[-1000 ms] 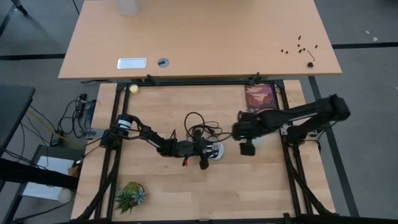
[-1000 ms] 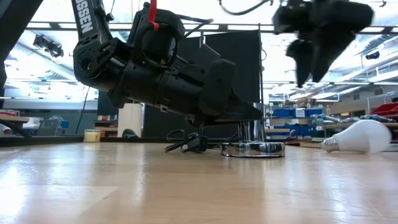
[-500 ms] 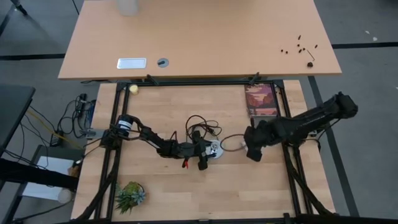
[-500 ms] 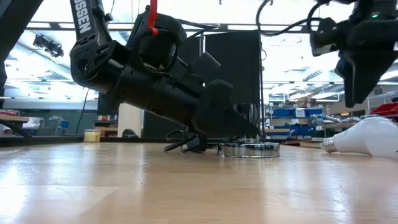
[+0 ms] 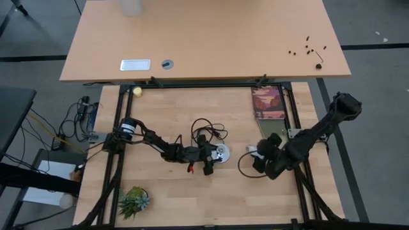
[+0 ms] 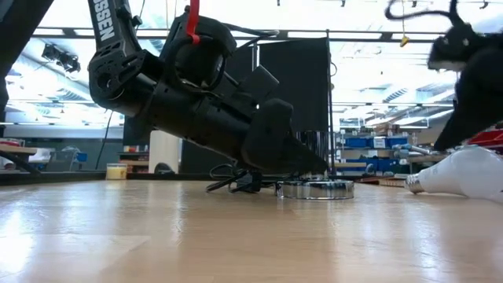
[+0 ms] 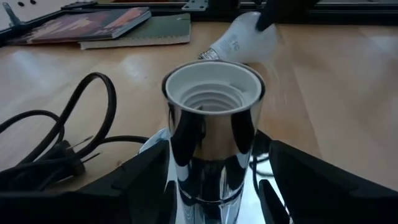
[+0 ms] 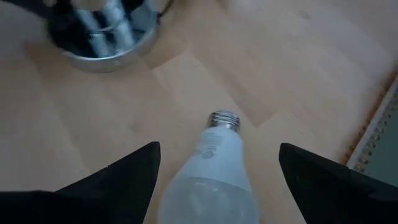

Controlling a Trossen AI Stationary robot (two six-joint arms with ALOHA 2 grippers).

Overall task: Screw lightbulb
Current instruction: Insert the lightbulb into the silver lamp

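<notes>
- Since a second ago, our right gripper [image 8: 211,180] has swung down over the lightbulb [image 8: 213,171], fingers spread astride it where it lies on the table [image 5: 160,198].
- Our left gripper [image 7: 214,186] sits spread around the socket [image 7: 213,134]; we close squarely on glass.

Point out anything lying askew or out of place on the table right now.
The lightbulb lies on its side on the wood, screw base toward the socket, not standing or threaded in. The open right gripper straddles it without touching. The open left gripper flanks the upright, empty socket. The black cord sprawls in loose loops beside it.
</notes>
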